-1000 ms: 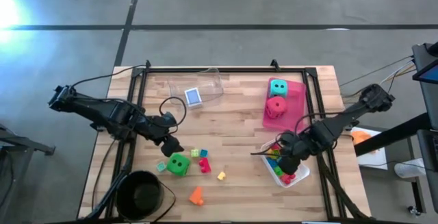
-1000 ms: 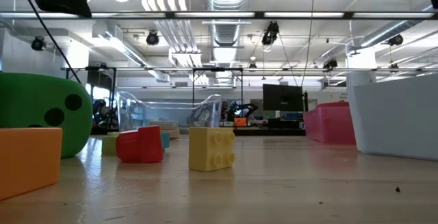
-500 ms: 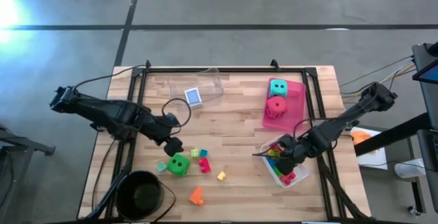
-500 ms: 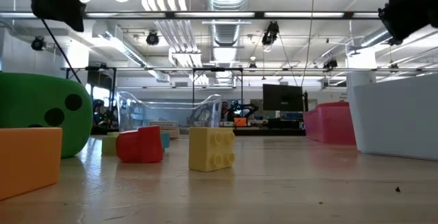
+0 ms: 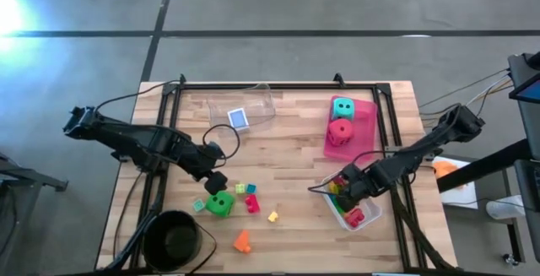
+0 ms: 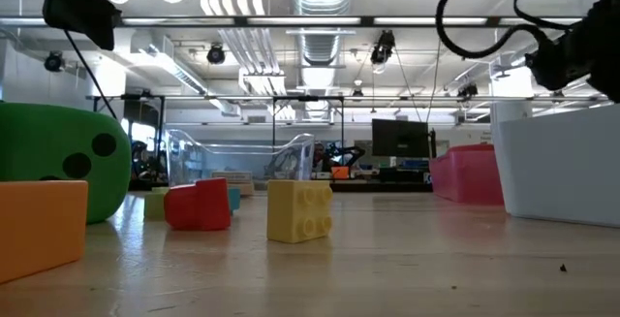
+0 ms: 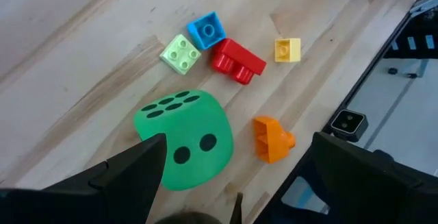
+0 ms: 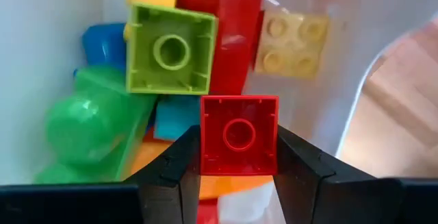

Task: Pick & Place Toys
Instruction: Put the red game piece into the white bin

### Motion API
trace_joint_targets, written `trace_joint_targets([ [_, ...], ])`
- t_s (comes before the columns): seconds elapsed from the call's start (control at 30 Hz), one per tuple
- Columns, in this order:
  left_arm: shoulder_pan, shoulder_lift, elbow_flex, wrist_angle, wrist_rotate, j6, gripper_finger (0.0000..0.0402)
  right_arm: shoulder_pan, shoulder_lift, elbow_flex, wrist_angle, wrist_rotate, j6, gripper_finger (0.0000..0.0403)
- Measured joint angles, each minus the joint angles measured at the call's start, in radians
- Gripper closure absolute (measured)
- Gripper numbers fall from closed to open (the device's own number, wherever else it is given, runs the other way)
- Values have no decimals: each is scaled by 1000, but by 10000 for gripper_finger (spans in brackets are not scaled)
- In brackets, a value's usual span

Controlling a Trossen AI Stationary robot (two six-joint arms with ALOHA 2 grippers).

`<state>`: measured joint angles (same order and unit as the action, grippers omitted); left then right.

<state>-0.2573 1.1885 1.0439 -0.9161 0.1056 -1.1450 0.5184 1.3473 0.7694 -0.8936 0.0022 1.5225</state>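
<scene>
One red brick (image 8: 239, 135) pinched by right gripper (image 8: 239, 157) over white tray (image 5: 369, 217) | rigid, light, slick: hold flat sides | left gripper (image 7: 233, 166) wide above green die (image 7: 183, 140), soft foam

Green die (image 6: 53, 162) cut off at the low view's left edge, orange brick (image 6: 39, 225) likewise, white tray (image 6: 562, 167) cut at the right edge, its contents hidden behind the wall, in left wrist view a gripper finger partly hiding the green die.
</scene>
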Motion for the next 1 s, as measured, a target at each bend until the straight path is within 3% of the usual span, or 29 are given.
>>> trace_joint_targets([
  [0.27, 0, 0, 0, -5, 1, -4, 31, -6, 59, 11, 46, -2, -40, 272],
  [0.87, 0, 0, -1, -3, 3, -5, 32, -6, 46, 9, 47, -2, -60, 271],
  [1.0, 0, 0, -2, -3, 3, -5, 32, -6, 46, 7, 48, -7, -54, 202],
])
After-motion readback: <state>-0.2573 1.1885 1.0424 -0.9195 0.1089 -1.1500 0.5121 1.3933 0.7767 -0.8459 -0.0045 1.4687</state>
